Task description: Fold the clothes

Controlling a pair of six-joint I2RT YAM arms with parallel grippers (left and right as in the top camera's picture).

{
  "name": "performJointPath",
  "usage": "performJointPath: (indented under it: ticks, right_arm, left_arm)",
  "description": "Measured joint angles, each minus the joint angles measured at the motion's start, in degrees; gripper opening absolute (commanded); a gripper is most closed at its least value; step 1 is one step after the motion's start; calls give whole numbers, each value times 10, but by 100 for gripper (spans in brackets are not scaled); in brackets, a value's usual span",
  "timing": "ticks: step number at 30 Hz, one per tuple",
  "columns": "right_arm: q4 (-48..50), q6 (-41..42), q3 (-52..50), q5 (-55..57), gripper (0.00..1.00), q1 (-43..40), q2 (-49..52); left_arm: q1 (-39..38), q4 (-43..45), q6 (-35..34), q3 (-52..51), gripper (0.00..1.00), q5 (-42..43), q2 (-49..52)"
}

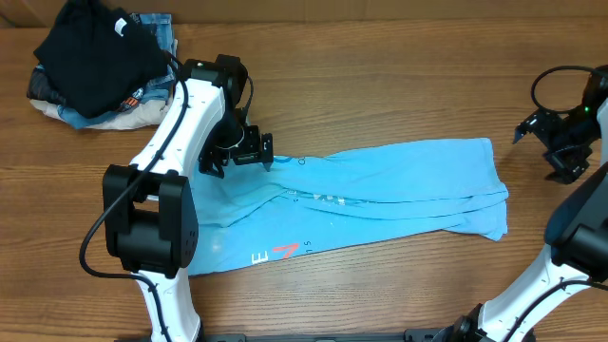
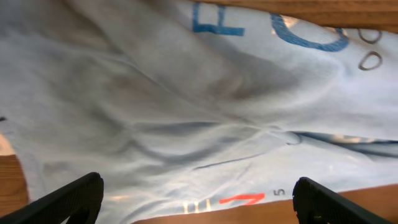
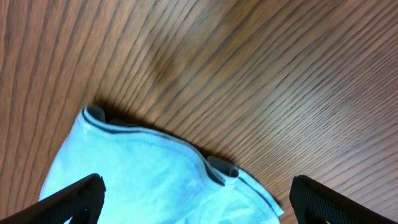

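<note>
Left gripper [image 1: 256,150] hangs with its jaws wide apart over the blue T-shirt [image 1: 380,185], which lies rumpled lengthwise across the middle of the tabletop [image 1: 380,85]. Right gripper [image 1: 560,152], equally spread and empty, hovers beside the shirt's other end.

T-shirt [image 1: 380,185] left end hidden under left arm [image 1: 185,114], right arm [image 1: 579,242] cut off at edge, small lettering [image 1: 323,198] unreadable

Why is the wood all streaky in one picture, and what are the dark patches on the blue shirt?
Right wrist view: the grain of the table looks smeared and blurry. Left wrist view: the dark patches are soft grey shadows in the folds of the T-shirt. Overhead view: even light, sharp, no glare.
</note>
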Motion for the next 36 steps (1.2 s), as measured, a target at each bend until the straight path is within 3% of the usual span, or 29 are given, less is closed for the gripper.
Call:
performJointPath:
  ticks: [12,36]
  right_arm:
    - [-18,-37,-4,-18,100,-23,0]
    - [-28,-152,-147,-89,100,-30,0]
  left_arm:
    - [-34,28,-3,-31,100,21,0]
    - [-89,148,-11,-143,100,28,0]
